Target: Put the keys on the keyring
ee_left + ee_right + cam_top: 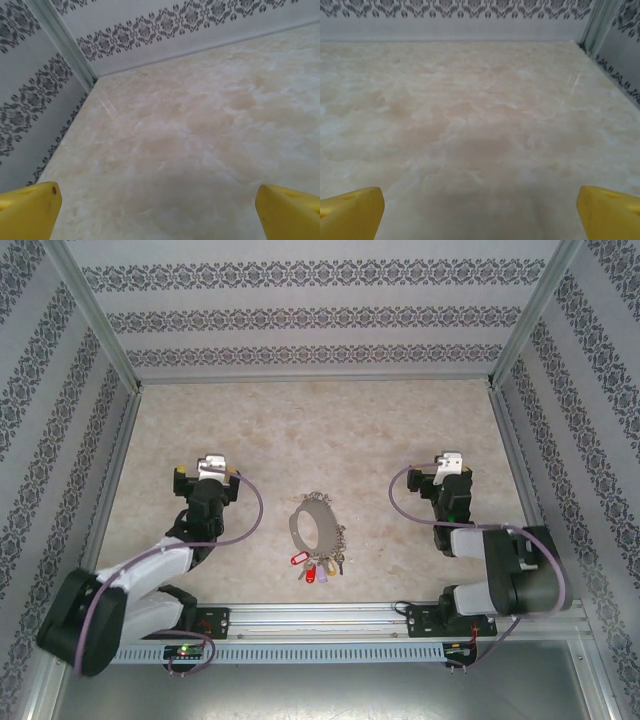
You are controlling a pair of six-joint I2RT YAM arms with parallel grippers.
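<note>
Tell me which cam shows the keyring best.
Top external. The keyring lies whole on the table between the arms, with the red- and yellow-tagged keys at its near end. The wrist views look past the open left gripper and right gripper at tabletop and walls, facing away from it.

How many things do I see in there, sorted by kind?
Tools: 2, left tool and right tool, both open.
Keyring: 1.
Red tags: 2.
Yellow tag: 1.
Total: 6; other tags too small to count.
</note>
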